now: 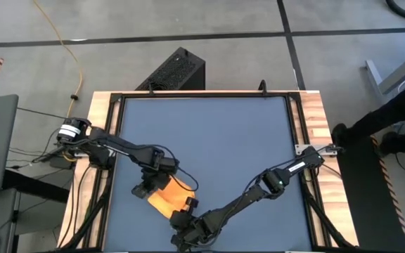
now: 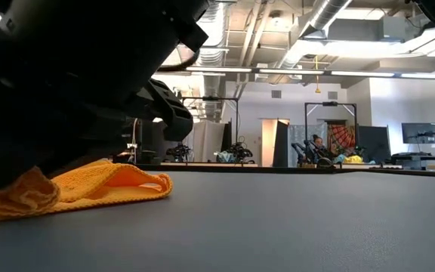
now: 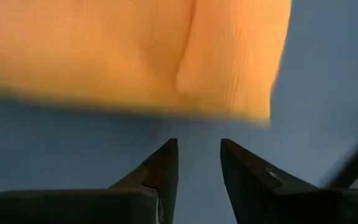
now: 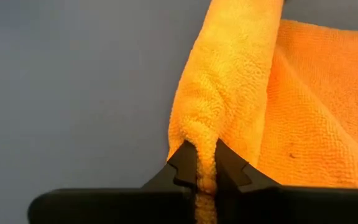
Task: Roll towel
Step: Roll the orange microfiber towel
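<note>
The yellow towel [image 1: 171,195] lies partly folded on the dark blue tabletop [image 1: 223,133], near its front edge and left of centre. In the low view the towel [image 2: 89,185] rests on the table, with one bunched end at the picture's left. My left gripper [image 3: 197,144] hovers open just off the towel's left edge [image 1: 146,188], nothing between its fingers. My right gripper [image 4: 205,158] is at the towel's near end [image 1: 188,212], shut on the cloth. My right gripper pinches a bunched, raised fold of the towel's near end [image 4: 199,134] between its two fingertips. The fingers come slanting down from the table's near right. Several layers are gathered in the pinch, and the rest of the towel [image 4: 316,106] lies spread on the table beyond.
A wooden frame [image 1: 308,126] rims the table. A black box [image 1: 178,70] stands on the floor beyond the far edge. Bare tabletop stretches to the far side and right [image 1: 245,133]. A person's legs [image 1: 392,126] show at the right.
</note>
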Motion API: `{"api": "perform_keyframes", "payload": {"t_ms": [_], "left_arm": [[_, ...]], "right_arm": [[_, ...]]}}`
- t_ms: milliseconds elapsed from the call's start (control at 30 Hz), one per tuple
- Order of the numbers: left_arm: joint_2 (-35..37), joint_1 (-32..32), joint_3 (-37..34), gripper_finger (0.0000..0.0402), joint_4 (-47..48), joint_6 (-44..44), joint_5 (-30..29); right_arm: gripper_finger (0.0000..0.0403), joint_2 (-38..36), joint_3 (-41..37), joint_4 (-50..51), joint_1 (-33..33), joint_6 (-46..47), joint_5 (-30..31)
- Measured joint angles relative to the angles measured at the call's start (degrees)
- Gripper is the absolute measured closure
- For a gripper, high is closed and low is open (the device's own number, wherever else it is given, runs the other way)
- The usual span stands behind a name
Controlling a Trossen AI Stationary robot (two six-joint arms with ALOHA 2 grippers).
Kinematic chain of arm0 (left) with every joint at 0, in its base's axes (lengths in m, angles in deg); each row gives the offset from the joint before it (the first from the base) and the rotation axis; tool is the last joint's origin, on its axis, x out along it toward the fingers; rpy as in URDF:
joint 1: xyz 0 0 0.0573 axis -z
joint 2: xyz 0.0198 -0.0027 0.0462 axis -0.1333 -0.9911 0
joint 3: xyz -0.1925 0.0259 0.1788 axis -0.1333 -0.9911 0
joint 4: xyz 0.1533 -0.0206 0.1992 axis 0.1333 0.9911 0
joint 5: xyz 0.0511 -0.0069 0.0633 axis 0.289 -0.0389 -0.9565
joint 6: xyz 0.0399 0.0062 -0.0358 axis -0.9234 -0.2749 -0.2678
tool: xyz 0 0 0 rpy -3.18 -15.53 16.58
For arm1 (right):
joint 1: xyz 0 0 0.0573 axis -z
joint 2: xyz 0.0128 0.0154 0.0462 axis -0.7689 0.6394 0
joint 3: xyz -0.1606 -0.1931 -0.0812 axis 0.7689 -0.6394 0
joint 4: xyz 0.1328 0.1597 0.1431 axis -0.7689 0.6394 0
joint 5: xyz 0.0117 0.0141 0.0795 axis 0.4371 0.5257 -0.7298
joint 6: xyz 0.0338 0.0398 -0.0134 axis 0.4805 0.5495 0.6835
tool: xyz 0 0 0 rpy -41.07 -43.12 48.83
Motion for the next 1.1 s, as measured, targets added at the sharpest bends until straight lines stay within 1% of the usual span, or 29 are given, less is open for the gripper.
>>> {"api": "perform_keyframes", "payload": {"t_ms": [67, 133, 200, 267, 367, 467, 567, 633, 733, 833, 967, 1033, 1100], "left_arm": [[0.0, 0.0, 1.1, 0.0294, 2.2, -1.6, -1.3], [0.1, 0.0, 2.0, 0.0294, 2.2, -2.6, -1.4], [0.9, 0.0, 2.0, 0.0294, 2.5, -2.7, -1.5], [2.4, 0.0, 1.8, 0.0294, 3.7, -2.3, -3.1], [6.0, -0.1, 1.8, 0.0294, 4.9, -1.9, -6.0], [11.1, -0.8, 0.4, 0.0294, 4.5, -0.8, -5.9], [17.5, -1.6, -3.3, 0.0294, 2.7, 2.2, -5.9], [22.3, -1.9, -7.0, 0.0294, -0.9, 5.2, -6.0], [28.8, -1.9, -12.5, 0.0294, -10.0, 10.6, -5.9], [33.6, -1.4, -16.2, 0.0294, -18.1, 14.4, -4.3], [37.5, 1.0, -19.6, 0.0294, -28.0, 17.0, -4.0], [37.8, 3.8, -21.5, 0.0294, -33.0, 17.3, -4.0], [37.7, 7.0, -23.2, 0.0294, -35.0, 17.4, -5.4]], "right_arm": [[0.036, 0.0, 0.0, 0.4, 0.0, 0.6, -0.2], [0.036, 0.0, 0.0, 0.7, 0.0, 1.4, -0.1], [0.036, 0.0, 0.0, 1.1, 0.0, 1.8, -0.2], [0.036, 0.0, 0.0, 1.2, -0.1, 2.3, -0.3], [0.036, 0.0, 0.0, 1.4, -0.2, 2.7, -0.8], [0.036, 0.0, 0.0, 1.9, -0.3, 2.7, -0.8], [0.036, 0.0, 0.0, 2.1, -0.3, 2.6, -0.8], [0.036, 0.0, 0.0, 2.2, -0.3, 2.1, -0.8], [0.036, 0.0, 0.0, 3.0, -0.6, 1.1, -0.4], [0.036, 0.0, 0.0, 3.7, -0.6, 1.2, -0.4], [0.036, 0.0, -0.1, 3.7, -0.6, 1.5, -0.4], [0.036, 0.0, -0.1, 3.5, -0.6, 1.5, -0.4], [0.036, 0.0, -0.1, 3.1, -0.6, 1.5, -0.5]]}}
